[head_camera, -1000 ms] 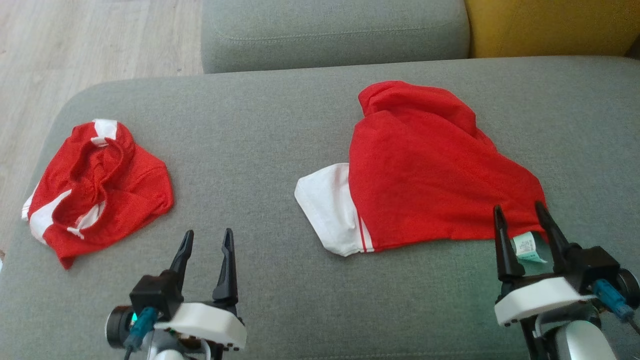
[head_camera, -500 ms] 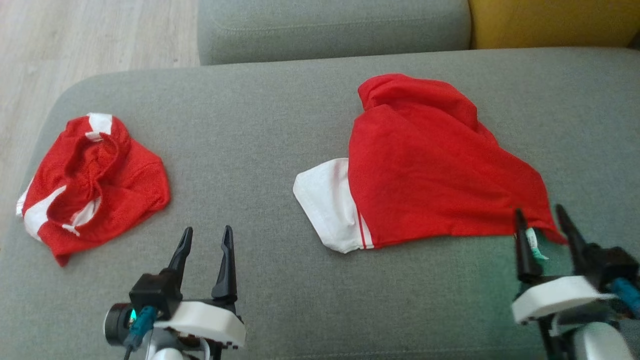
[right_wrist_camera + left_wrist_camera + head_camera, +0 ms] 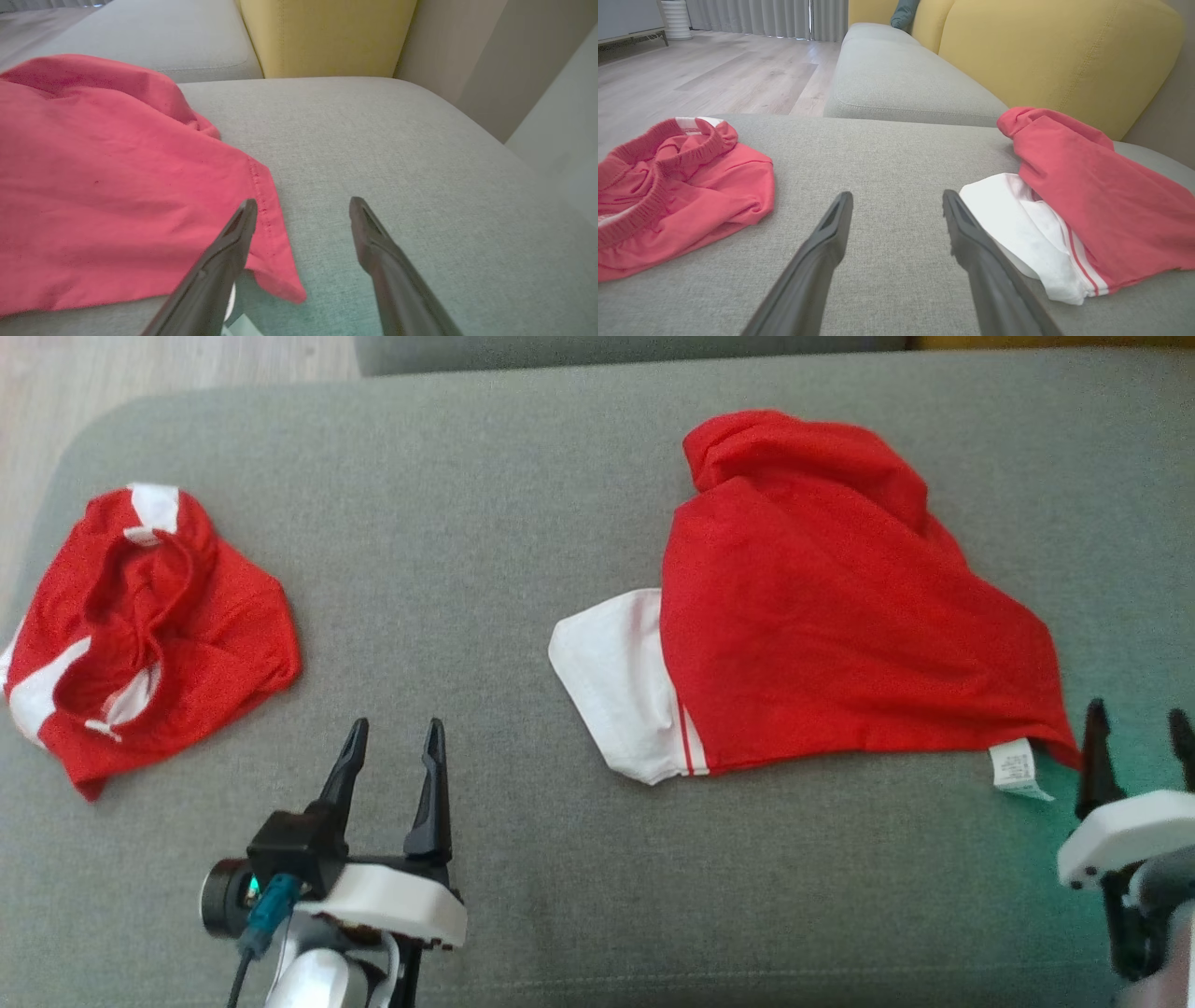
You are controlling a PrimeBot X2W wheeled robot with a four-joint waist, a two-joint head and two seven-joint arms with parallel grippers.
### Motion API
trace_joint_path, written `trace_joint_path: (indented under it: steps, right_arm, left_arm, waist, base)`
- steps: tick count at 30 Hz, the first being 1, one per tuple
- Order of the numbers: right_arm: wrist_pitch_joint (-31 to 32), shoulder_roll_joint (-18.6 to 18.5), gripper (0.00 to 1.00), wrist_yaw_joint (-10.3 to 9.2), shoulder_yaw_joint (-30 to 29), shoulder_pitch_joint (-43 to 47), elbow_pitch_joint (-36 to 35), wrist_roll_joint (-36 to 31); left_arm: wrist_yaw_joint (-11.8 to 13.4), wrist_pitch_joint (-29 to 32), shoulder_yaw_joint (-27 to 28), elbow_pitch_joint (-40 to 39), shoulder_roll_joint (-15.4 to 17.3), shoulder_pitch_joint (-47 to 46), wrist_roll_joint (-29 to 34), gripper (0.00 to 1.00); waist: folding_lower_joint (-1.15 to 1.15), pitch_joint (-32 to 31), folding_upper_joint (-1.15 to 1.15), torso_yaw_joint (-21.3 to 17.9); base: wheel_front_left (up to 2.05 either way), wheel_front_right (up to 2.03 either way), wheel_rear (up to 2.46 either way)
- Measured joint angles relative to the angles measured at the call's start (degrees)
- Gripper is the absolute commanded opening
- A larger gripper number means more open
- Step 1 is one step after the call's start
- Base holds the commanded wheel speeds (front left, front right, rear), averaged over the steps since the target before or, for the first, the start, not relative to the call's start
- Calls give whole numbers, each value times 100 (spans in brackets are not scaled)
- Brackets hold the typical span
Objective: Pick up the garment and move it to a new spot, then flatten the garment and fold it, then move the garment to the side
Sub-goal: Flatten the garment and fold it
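A white tag (image 3: pixel 1019 768) is sticking out from the hem of the shirt (image 3: pixel 822 616), its fine print showing too small to read. A small white mark (image 3: pixel 101 730) on the shorts (image 3: pixel 205 644) isn't reading as anything either.

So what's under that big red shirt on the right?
Some white fabric pokes out from beneath the shirt on its left, and a label at its near corner, all on the grey cushion. Whatever else lies under the red cloth is covered.
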Motion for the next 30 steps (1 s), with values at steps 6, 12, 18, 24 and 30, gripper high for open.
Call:
trace_joint_path:
  steps: [6, 12, 18, 24, 30]
  right_arm:
    - [398, 0, 100, 0, -196, -207, 231, -290]
    - [604, 0, 100, 0, -67, -207, 352, -294]
    - [933, 0, 100, 0, 91, -203, 468, -266]
    - [970, 0, 100, 0, 66, -194, 510, -171]
    - [1051, 0, 47, 0, 115, -194, 558, -194]
  left_arm:
    - [-43, -1, 12, 5, -45, -83, 48, 100]
    - [-48, -1, 34, 12, -71, -131, 52, 100]
    - [-94, -1, 67, 12, -89, -168, 101, 100]
    - [-101, -1, 135, 13, -102, -165, 144, 100]
    - [-144, -1, 171, 13, -107, -161, 145, 100]
  waist:
    - [0, 267, 0, 86]
    - [0, 364, 0, 139]
    - [0, 380, 0, 159]
    - [0, 380, 0, 161]
    - [0, 382, 0, 151]
  base:
    - [0, 0, 0]
    - [0, 0, 0]
    - [0, 0, 0]
    - [0, 0, 0]
    - [0, 0, 0]
